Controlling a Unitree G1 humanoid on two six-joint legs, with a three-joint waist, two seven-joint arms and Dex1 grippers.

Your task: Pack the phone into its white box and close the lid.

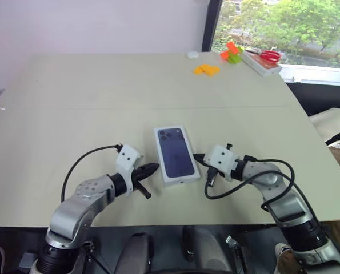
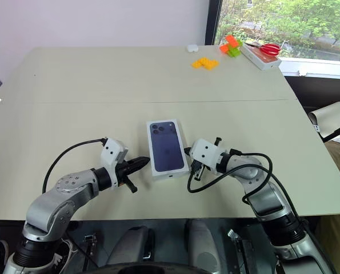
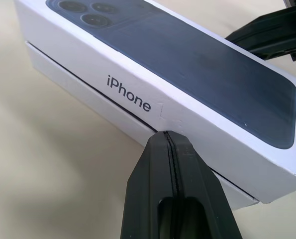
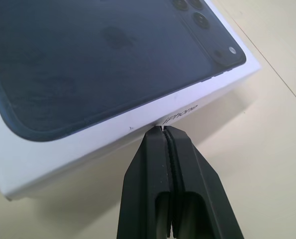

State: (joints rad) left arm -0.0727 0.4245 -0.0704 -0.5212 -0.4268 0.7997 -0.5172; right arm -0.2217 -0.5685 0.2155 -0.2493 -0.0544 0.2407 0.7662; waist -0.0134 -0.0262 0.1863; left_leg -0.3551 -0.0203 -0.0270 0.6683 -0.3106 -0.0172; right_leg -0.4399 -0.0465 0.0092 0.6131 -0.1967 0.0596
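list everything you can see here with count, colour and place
lid: 1, white with dark phone picture, on the white box, table centre
white box: 1, white, under the lid, a strip showing below it
table: 1, beige
yellow blocks: small cluster, yellow, far side
orange and green blocks: small cluster, far right corner
scissors: 1, red handles, on a white box at far right
left hand: 1, black, shut, at lid's left side
right hand: 1, black, shut, at lid's right side

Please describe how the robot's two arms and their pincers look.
Both arms are silver-grey metal with rounded joints. Each wrist carries a white block and a looping black cable. The left pincer and right pincer each have two black, tapered fingers.
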